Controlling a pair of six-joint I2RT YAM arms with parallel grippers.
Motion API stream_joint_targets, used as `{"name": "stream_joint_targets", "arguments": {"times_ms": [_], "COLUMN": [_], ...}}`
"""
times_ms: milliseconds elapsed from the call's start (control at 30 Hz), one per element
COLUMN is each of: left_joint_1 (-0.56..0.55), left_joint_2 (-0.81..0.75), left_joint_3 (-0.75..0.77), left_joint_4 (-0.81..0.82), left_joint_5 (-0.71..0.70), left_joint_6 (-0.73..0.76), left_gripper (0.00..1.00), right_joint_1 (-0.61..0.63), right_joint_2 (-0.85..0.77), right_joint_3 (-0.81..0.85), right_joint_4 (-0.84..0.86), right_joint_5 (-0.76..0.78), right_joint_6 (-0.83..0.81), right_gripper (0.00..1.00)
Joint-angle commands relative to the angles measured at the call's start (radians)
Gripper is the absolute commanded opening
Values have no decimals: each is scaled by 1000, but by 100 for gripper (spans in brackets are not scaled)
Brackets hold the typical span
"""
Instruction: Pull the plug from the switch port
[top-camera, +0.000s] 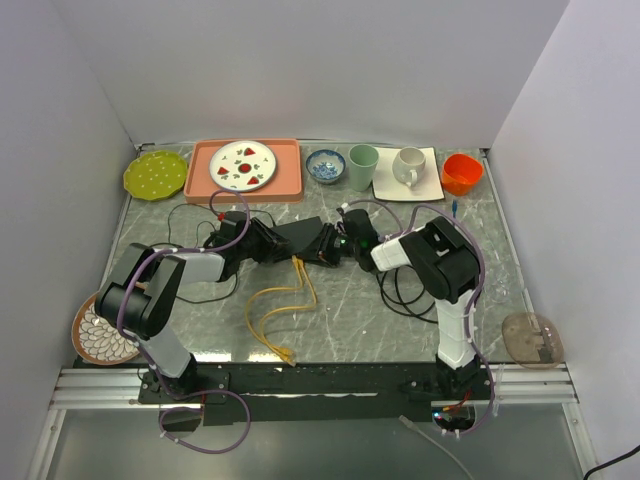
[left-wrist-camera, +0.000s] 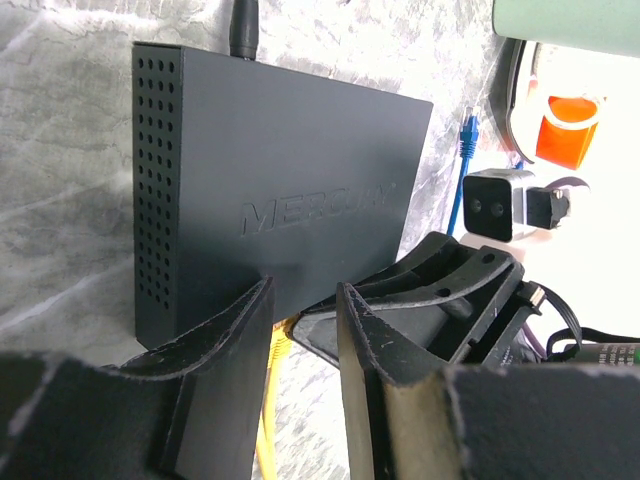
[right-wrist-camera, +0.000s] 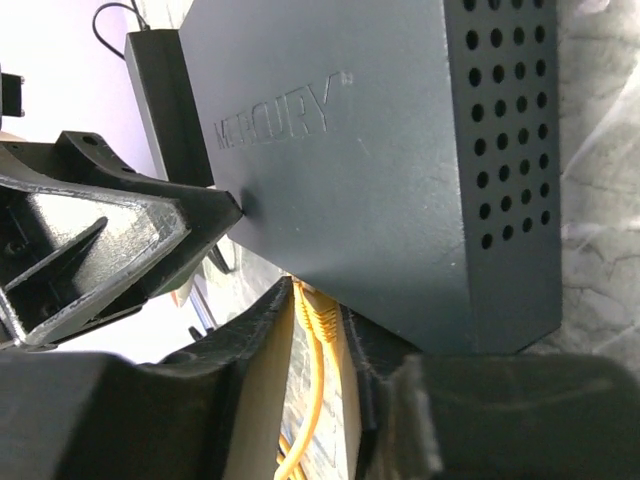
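The switch (top-camera: 300, 238) is a flat matte black box lying mid-table between my two grippers; it fills the left wrist view (left-wrist-camera: 280, 190) and the right wrist view (right-wrist-camera: 370, 150). A yellow plug (right-wrist-camera: 322, 318) sits in its near edge, and its yellow cable (top-camera: 275, 300) loops toward me. My right gripper (top-camera: 335, 247) (right-wrist-camera: 320, 300) stands around the plug, with a finger against each side of it. My left gripper (top-camera: 268, 240) (left-wrist-camera: 305, 290) is partly open, its fingertips (left-wrist-camera: 262, 292) resting on the switch's top face near the port edge. Cable, table, the switch's edge and the tip of my right gripper's finger show in its gap.
Along the back stand a green plate (top-camera: 156, 174), a pink tray (top-camera: 290, 150) with a plate, a blue bowl (top-camera: 326, 166), a green cup (top-camera: 363, 167), a white mug (top-camera: 408, 166) and an orange cup (top-camera: 461, 173). Black cables (top-camera: 405, 290) lie by the right arm. A woven dish (top-camera: 100, 335) sits front left.
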Motion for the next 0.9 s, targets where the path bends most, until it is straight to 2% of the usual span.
{"name": "stream_joint_targets", "arguments": {"times_ms": [0, 200, 333, 533, 867], "left_joint_1": [1, 1, 1, 1, 1], "left_joint_2": [1, -7, -9, -9, -9], "left_joint_3": [-2, -2, -5, -7, -13], "left_joint_4": [17, 12, 14, 14, 24], "left_joint_5": [9, 9, 9, 12, 14], "left_joint_6": [3, 8, 8, 9, 8], "left_gripper": [38, 38, 38, 38, 37], "right_joint_1": [13, 18, 18, 19, 21], "right_joint_2": [26, 41, 47, 57, 80], "right_joint_3": [4, 4, -10, -50, -60], "right_joint_4": [57, 88, 137, 237, 297], "right_joint_5": [8, 6, 8, 28, 43], "right_joint_6": [24, 54, 100, 183, 258], "right_gripper": [29, 36, 37, 36, 34]}}
